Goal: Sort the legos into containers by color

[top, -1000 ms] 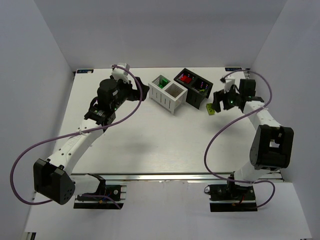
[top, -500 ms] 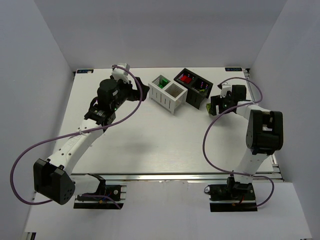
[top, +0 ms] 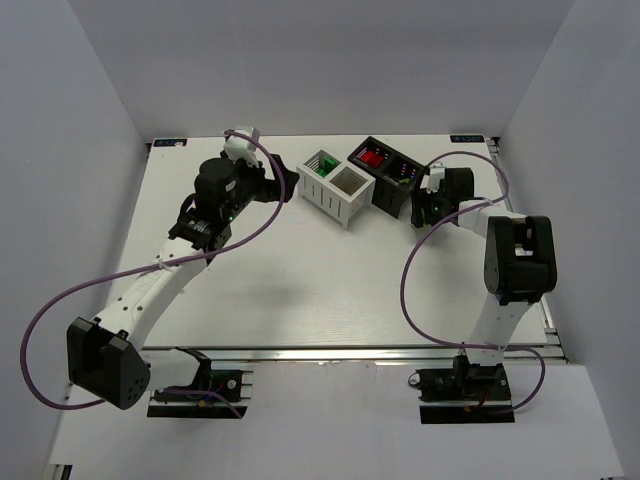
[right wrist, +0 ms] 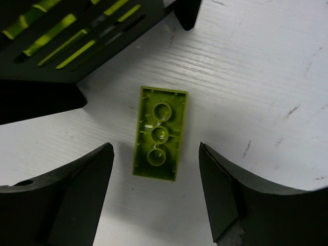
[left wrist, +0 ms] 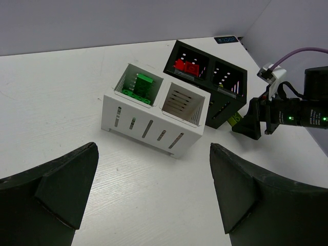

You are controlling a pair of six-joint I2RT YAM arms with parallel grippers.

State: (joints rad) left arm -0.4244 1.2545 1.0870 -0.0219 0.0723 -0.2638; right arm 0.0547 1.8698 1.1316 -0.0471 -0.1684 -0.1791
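A yellow-green lego (right wrist: 160, 133) lies upside down on the table beside the black container (right wrist: 77, 36). My right gripper (right wrist: 156, 148) is open, with a finger on each side of the lego and not touching it. In the top view the right gripper (top: 426, 208) is at the black container's (top: 388, 200) right corner. The black container holds red legos (top: 371, 157) in one compartment and yellow-green ones (left wrist: 225, 82) in the other. The white container (top: 340, 205) holds green legos (top: 322, 168) in one compartment; its other compartment looks empty. My left gripper (top: 285, 188) is open and empty, left of the white container.
The two containers stand side by side at the back middle of the table. The right arm's purple cable (top: 410, 270) loops over the table's right half. White walls enclose the table on three sides.
My right gripper has moved left toward the black container and now straddles the yellow-green lego. The right arm has folded in closer. The left arm has not moved.
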